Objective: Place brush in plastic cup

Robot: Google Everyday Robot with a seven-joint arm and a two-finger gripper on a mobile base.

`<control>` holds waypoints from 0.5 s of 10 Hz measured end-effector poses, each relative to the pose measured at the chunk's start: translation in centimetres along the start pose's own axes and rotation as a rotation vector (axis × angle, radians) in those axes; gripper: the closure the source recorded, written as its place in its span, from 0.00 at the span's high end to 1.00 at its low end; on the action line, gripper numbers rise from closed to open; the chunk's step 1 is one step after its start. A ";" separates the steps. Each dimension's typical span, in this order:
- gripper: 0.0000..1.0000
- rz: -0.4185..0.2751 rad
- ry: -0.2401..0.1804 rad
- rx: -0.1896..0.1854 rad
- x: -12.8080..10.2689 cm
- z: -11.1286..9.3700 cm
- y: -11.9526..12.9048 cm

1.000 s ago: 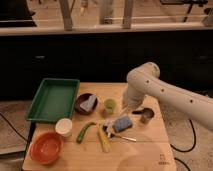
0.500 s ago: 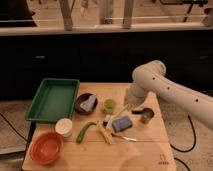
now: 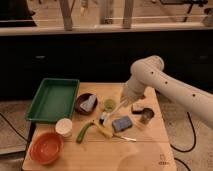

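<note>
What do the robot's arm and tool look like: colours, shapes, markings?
The arm is off-white: thick rounded tubes meeting at a bulbous joint, with a row of small dark dots along its side. No cables show on it. The tool, at its lower end beside the plastic cup, tapers narrower and looks equally pale.

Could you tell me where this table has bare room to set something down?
The table is bare at front right, in front of the spoon and metal cup. A smaller patch lies between the orange bowl and spoon. The middle is crowded: plastic cup, brush, blue item, with the end effector close by.
</note>
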State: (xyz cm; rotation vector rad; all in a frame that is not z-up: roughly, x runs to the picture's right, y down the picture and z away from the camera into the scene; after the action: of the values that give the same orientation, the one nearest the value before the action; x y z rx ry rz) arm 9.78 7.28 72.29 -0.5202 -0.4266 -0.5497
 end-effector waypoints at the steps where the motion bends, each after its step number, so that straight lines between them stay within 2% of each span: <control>1: 0.01 -0.026 -0.014 -0.013 -0.5 0.4 -0.6; 5: 0.01 -0.094 -0.047 -0.054 -1.5 1.5 -2.4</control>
State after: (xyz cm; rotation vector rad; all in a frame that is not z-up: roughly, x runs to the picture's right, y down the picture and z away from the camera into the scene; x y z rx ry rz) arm 6.89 6.97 73.56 -0.5675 -0.4841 -0.6414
